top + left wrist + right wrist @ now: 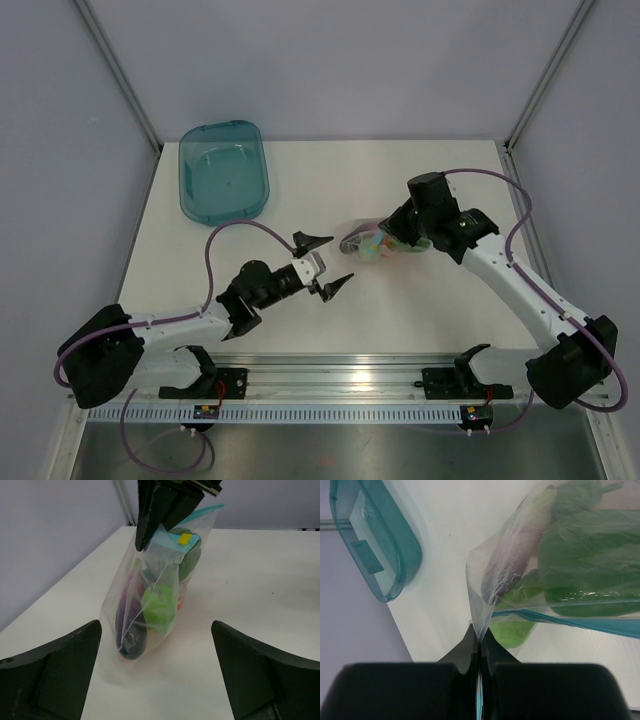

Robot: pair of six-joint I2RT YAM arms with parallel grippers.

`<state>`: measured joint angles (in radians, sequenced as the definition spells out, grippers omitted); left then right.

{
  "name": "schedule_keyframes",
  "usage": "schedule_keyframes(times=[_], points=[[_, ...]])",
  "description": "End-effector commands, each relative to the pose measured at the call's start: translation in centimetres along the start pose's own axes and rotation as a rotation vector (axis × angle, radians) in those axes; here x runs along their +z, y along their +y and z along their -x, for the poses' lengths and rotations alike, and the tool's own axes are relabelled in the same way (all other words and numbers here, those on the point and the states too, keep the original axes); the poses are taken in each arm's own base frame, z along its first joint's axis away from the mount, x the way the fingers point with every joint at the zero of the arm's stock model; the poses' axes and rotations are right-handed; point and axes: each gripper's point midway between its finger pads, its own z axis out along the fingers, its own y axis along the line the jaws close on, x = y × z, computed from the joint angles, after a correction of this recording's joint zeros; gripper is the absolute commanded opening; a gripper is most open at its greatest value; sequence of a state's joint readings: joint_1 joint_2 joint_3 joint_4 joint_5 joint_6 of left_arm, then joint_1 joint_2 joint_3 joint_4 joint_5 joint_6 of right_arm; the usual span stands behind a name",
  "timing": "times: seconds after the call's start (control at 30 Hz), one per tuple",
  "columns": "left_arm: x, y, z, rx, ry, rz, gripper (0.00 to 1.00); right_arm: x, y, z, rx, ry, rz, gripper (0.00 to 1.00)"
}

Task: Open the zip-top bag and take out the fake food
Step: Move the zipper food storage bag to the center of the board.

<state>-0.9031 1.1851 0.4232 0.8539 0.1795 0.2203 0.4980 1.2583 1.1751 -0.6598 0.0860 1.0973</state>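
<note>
The clear zip-top bag [362, 241] stands near the middle of the table, lifted by its top edge. My right gripper [480, 636] is shut on a corner of the plastic next to the blue zip strip [570, 621]. The fake food is inside: a dark green pepper [190, 560], a light green piece [160, 605] and a purple eggplant [131, 632]. My left gripper [334, 262] is open just left of the bag, with nothing between its fingers [60, 670]. In the left wrist view the bag [150, 580] hangs beyond the tips, under the right gripper's fingers [160, 505].
A teal translucent tub [222, 168] sits at the back left of the white table [420, 310], and also shows in the right wrist view [375, 545]. Grey walls and frame posts close the back and sides.
</note>
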Motion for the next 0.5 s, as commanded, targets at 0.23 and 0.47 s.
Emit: schedule_keyframes(times=[0.23,0.47], points=[[1.0,0.5,2.8,0.139,-0.075,0.045,0.93,-0.2,3.6,-2.3,-0.035,0.022,0.064,0.0],[1.0,0.0,2.8,0.15,-0.074,0.027,0.88,0.8,4.0,-3.9,-0.062,0.041,0.049,0.0]])
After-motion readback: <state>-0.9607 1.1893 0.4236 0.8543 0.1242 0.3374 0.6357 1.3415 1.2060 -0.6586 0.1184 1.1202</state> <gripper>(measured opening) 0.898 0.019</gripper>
